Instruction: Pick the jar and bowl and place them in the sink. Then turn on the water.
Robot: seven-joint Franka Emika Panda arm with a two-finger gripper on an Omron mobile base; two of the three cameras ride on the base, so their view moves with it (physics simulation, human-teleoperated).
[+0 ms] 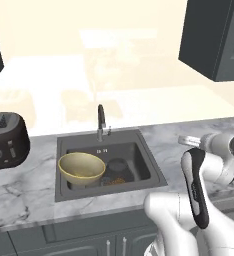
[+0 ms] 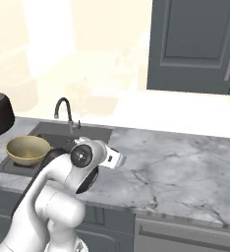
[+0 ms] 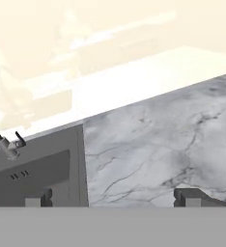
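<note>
Left base view shows the bowl point(image 1: 81, 168) and the jar point(image 1: 117, 171) both lying inside the sink point(image 1: 145, 158), the bowl tilted against the left side and the jar just beside it to the right. No water falls from the tap point(image 1: 101, 122), so the placing appears done and turning the water on is the step in hand. The gripper point(image 3: 114, 198) hangs over the marble counter point(image 3: 158, 140) to the right of the sink, its jaws spread wide and holding nothing. The tap stands well apart, up and to the left in the hand view; the next move likely calls for reaching to its handle at the base.
</note>
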